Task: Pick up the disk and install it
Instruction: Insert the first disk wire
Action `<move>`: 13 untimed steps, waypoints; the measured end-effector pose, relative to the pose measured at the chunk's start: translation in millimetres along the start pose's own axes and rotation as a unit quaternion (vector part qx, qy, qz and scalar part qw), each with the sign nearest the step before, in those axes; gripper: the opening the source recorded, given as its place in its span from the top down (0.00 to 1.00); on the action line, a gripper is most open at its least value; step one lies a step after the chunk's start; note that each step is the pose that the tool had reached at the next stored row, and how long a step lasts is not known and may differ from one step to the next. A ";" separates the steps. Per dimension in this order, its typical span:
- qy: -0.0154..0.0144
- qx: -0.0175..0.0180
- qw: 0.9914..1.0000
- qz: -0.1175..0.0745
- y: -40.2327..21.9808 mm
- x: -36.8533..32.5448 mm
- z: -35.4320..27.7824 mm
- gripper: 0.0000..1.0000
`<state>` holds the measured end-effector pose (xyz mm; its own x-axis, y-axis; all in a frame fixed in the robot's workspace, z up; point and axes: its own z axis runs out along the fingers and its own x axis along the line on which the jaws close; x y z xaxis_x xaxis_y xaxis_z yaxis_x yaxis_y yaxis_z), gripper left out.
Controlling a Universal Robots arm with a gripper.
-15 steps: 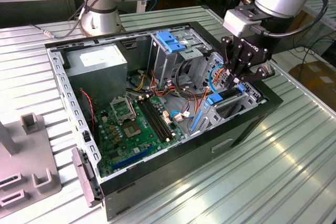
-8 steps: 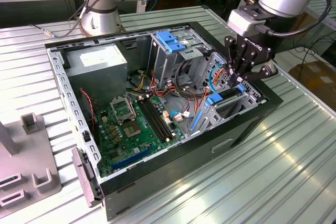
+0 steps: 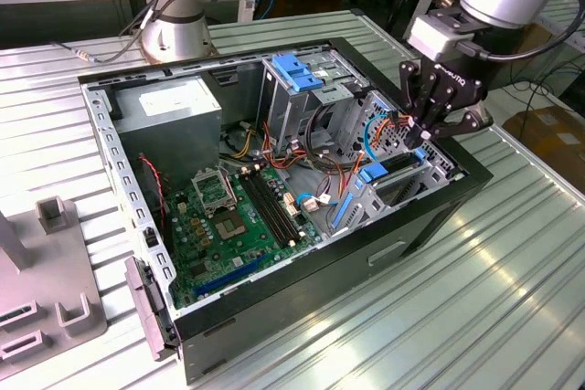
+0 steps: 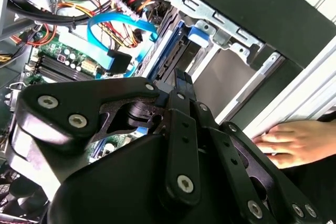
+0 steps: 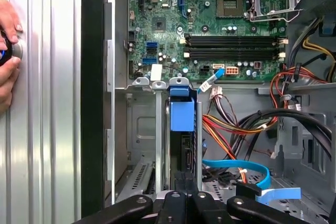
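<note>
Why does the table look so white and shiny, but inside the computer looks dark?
In the exterior view, light glares off the metal table, turning its ridges white, while inside the computer case it is dimmer. In the first wrist view the table glows bright and the motherboard is evenly lit. In the second wrist view the black gripper looks dark against brighter parts behind.

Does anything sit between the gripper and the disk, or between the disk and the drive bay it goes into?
Nothing visible does. In the first wrist view the gripper is right at the disk, which stands edge-on already inside the drive bay. The blue cable lies beside the bay, not across it.
</note>
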<state>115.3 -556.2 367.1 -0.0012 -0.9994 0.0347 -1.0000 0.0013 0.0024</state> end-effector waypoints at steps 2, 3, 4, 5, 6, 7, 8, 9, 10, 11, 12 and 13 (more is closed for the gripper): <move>0.000 0.000 1.000 -0.003 -1.8 0.0 0.0 0.89; 0.000 0.000 1.000 -0.006 -2.9 0.0 0.0 0.89; 0.000 0.000 1.000 -0.010 -3.3 0.0 0.0 0.89; 0.000 0.000 1.000 -0.014 -3.4 0.0 0.0 0.89; 0.000 0.001 1.000 -0.020 -3.5 0.0 0.0 0.89; 0.000 0.001 1.000 -0.031 -3.7 0.0 0.0 0.89; 0.000 0.002 0.999 -0.047 -3.8 0.0 0.1 0.89; 0.000 0.002 0.998 -0.060 -4.0 0.0 0.1 0.89; 0.000 0.002 0.998 -0.067 -4.1 0.0 0.2 0.89; 0.000 0.003 0.997 -0.076 -4.1 0.0 0.2 0.89; 0.000 0.003 0.997 -0.081 -4.2 0.0 0.2 0.89; 0.000 0.003 0.997 -0.083 -4.2 0.0 0.3 0.89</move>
<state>119.5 -556.2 366.8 0.1638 -0.9859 0.0352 -0.9865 -0.1639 0.0025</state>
